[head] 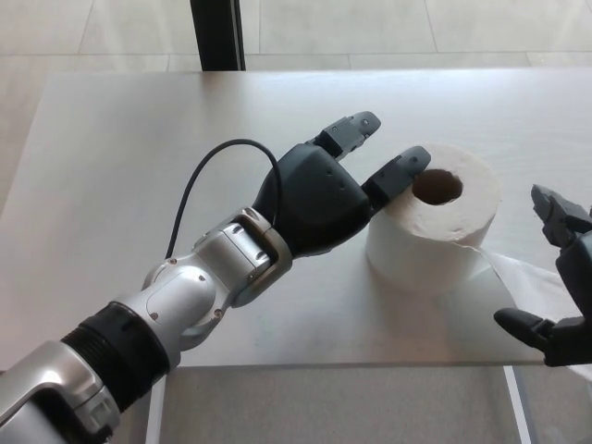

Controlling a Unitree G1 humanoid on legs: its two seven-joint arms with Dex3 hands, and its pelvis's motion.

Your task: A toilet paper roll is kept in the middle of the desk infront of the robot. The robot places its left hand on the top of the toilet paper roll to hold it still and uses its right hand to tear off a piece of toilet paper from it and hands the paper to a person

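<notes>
A white toilet paper roll (pixel 435 222) stands upright on the grey desk (pixel 139 148), its hollow core facing up. A loose tail of paper (pixel 532 287) trails from near its top rim to the right, over the desk's front edge. My left hand (pixel 324 190) reaches in from the lower left with fingers apart; one fingertip (pixel 413 159) rests on the roll's top left rim. My right hand (pixel 560 277) is at the right edge, open, its fingers spread wide above and below the paper tail without holding it.
A black cable (pixel 199 180) loops over my left wrist. A dark post (pixel 217 32) stands behind the desk's far edge. The desk's front edge runs just below the roll, with tiled floor beyond it.
</notes>
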